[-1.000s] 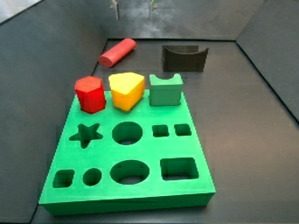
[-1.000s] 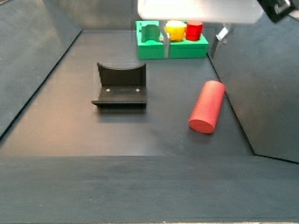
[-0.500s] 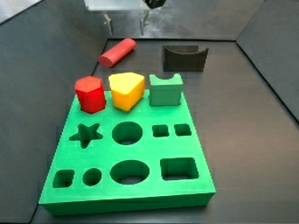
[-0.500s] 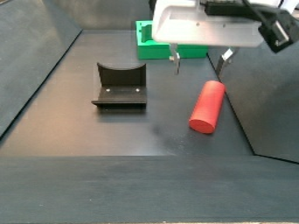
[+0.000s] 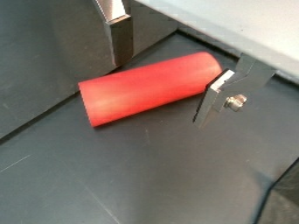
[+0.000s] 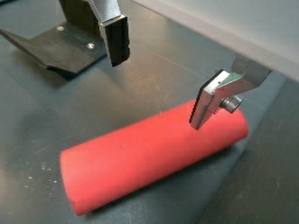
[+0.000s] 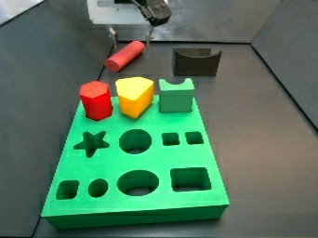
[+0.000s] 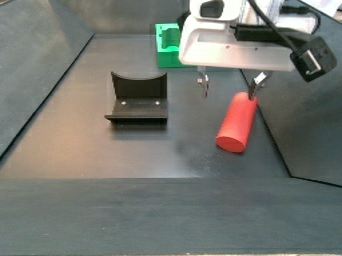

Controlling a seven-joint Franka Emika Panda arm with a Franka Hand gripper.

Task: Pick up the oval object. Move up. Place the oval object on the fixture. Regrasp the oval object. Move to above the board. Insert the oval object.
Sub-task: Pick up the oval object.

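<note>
1 oval object [image 6: 152,162]: smooth salmon-red peg, lying flat | hand [image 6: 163,72]: spread wide, straddling it, not touching

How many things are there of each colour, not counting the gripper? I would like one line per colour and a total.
Red: 2, the oval object under the open gripper and a hexagonal block
Yellow: 1, an angular block
Green: 2, the board and a notched block
Dark: 1, the fixture
Total: 6
</note>
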